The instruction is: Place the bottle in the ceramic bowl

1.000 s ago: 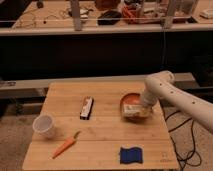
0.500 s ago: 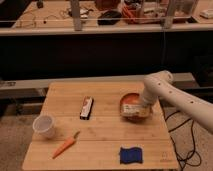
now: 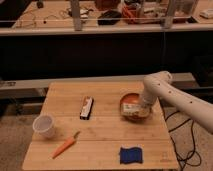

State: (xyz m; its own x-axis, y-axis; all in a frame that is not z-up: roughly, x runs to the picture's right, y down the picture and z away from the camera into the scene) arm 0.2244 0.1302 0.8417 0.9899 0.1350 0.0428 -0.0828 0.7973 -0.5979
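The orange-brown ceramic bowl point(image 3: 129, 100) sits on the wooden table point(image 3: 105, 127) at its right side. The white bottle with the orange-red label point(image 3: 133, 108) lies over the bowl's near part, about level with its rim. My gripper point(image 3: 142, 106) reaches down from the white arm point(image 3: 172, 95) at the bowl's right edge, right at the bottle. The arm hides the bowl's right rim.
A white cup point(image 3: 44, 126) stands at the table's left front. An orange carrot point(image 3: 66, 145) lies in front of it. A white box with black edges lies mid-table. A blue sponge point(image 3: 131, 155) lies at the front right. Cluttered shelves stand behind.
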